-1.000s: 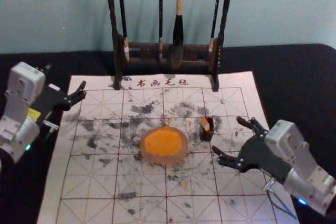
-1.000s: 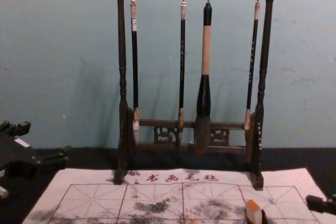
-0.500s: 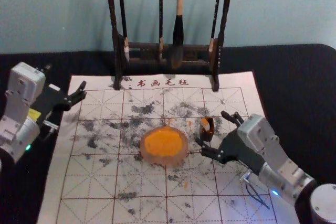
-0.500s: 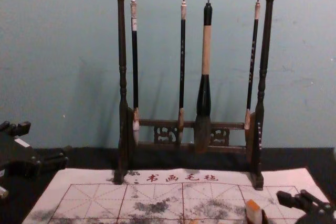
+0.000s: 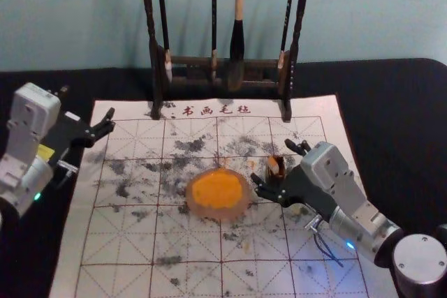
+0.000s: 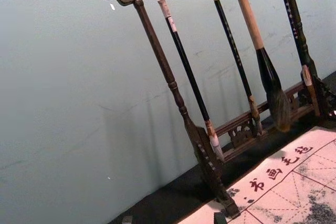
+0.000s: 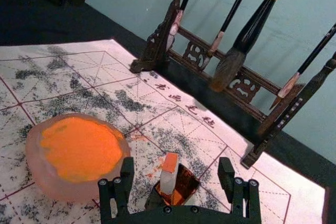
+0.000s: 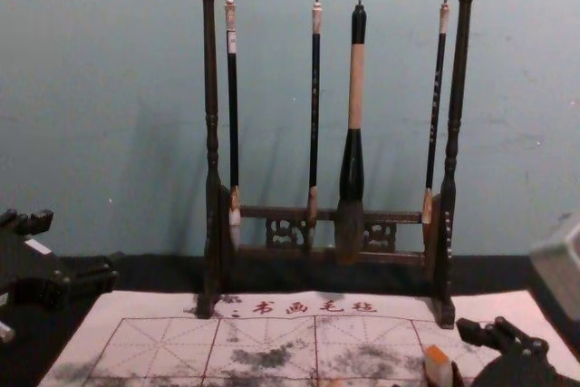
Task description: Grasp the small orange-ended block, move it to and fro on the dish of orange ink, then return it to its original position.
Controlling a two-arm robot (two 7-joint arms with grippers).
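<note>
My right gripper [image 5: 274, 162] stands open around the small orange-ended block [image 5: 272, 165], which leans in a small dark holder [image 5: 281, 171] just right of the orange ink dish [image 5: 218, 193]. In the right wrist view, my right gripper [image 7: 177, 166] has a finger on each side of the white block [image 7: 169, 174], with gaps between; its orange end points up. The holder [image 7: 186, 182] has orange-stained inner walls. At the far left, my left gripper [image 5: 85, 104] is parked with fingers spread; in its own wrist view, the left gripper [image 6: 173, 219] shows its tips wide apart.
A dark wooden rack [image 8: 210, 133] with several hanging brushes stands behind the work. The ink-spotted, gridded mat [image 5: 140, 242] lies under the dish and holder, on a black table [image 5: 391, 116]. The large brush [image 8: 352, 169] hangs right of the rack's middle.
My right gripper has moved left and slightly farther from the robot, from beside the holder to around the block. The left arm, block and dish have kept their places.
</note>
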